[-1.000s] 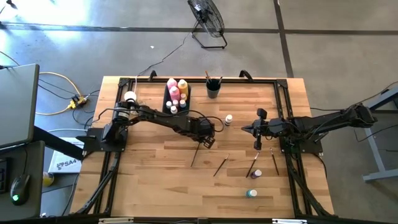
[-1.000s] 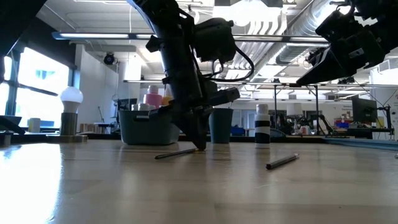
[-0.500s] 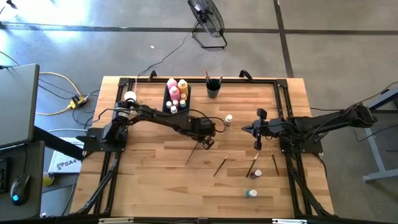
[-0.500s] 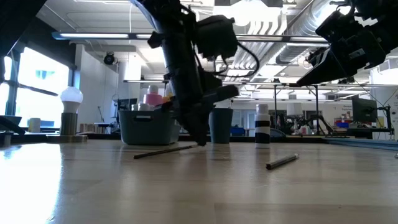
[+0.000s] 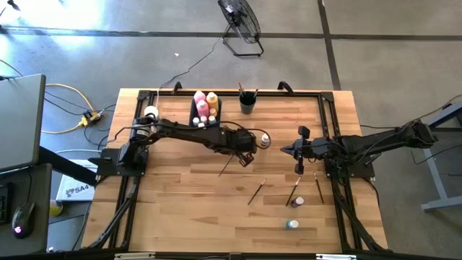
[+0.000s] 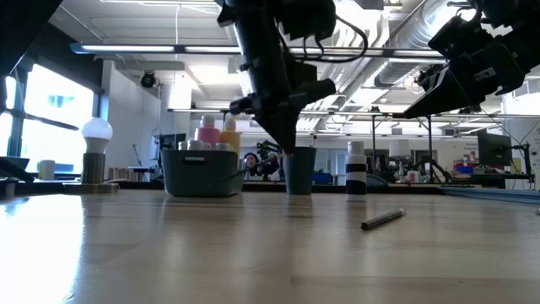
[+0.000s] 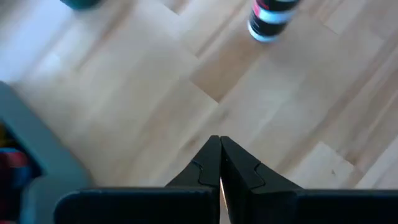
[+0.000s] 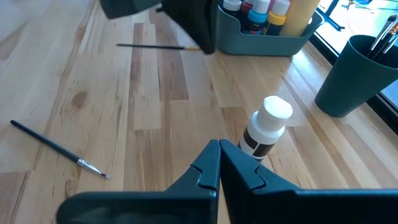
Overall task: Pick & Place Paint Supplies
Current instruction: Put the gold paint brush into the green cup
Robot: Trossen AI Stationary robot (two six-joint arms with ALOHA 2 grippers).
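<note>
My left gripper (image 5: 244,154) hangs above the table's middle, shut on a thin dark paintbrush (image 5: 231,165). The brush also shows in the right wrist view (image 8: 152,46). My right gripper (image 5: 284,150) waits shut at the right, empty. Just beyond it stands a small white-capped bottle (image 8: 267,127). A grey tray (image 5: 195,119) of pink and yellow bottles stands at the far edge. Beside it is a dark cup (image 5: 247,105) holding brushes. More brushes (image 5: 257,191) (image 5: 294,192) and small bottles (image 5: 299,203) (image 5: 291,224) lie near the right front. My left gripper pinches the paintbrush near its ferrule end (image 8: 191,48) between its two fingers, coming from above at a slant. The fingers lie across the brush. The brush is lifted clear of the table and sticks out about level, its handle end (image 5: 221,175) toward the near left.
A white knob on a round tan base (image 5: 151,112) stands at the far left. Another brush (image 5: 318,186) lies by the right arm's base. Bare wood spreads across the table's near left.
My left gripper has risen and gone a little toward the far edge, rolling its wrist, still shut on the paintbrush. The brush's free end, which rested on the table, has come up, and the whole brush now hangs clear.
</note>
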